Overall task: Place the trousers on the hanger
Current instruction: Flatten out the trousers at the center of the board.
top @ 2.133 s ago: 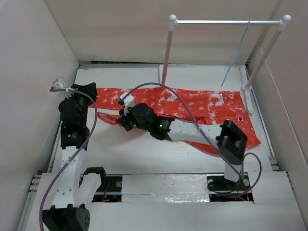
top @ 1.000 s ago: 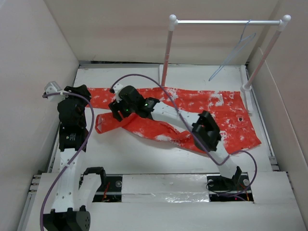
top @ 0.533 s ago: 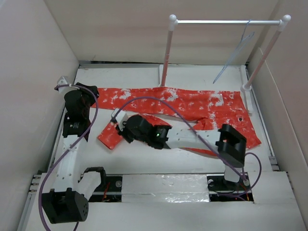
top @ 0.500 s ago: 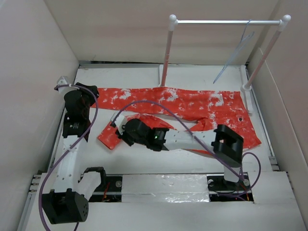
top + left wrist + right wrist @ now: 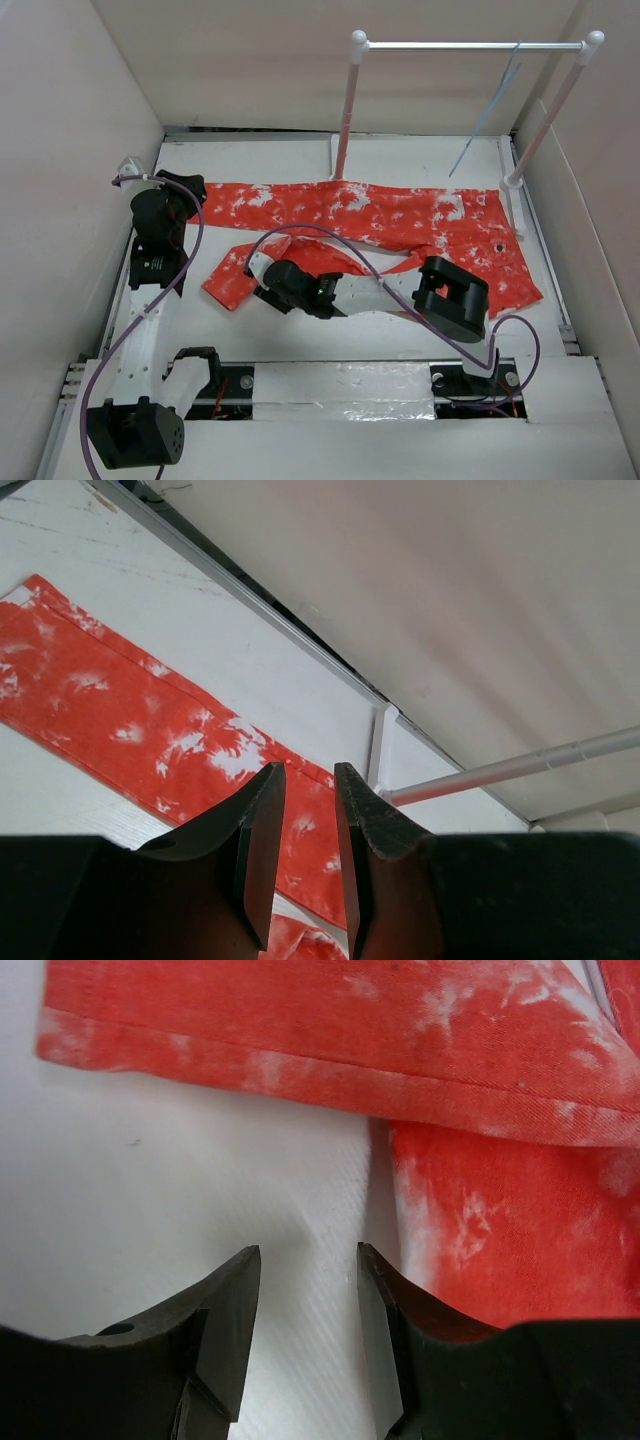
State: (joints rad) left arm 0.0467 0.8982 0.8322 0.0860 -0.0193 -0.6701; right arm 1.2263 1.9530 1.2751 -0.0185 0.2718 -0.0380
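Right fingers (image 5: 225,1310) hang parted and empty just beside the near trousers (image 5: 500,1240) leg; I'd slide onto the fabric edge before pinching. Left fingers (image 5: 258,840) barely parted, empty too.

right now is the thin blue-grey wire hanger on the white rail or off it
On it: the thin blue-grey wire hanger hangs by its curved hook from the white rail, near its right end.

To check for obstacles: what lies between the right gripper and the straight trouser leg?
The bent near trouser leg separates the right gripper from that leg, as the top view shows.
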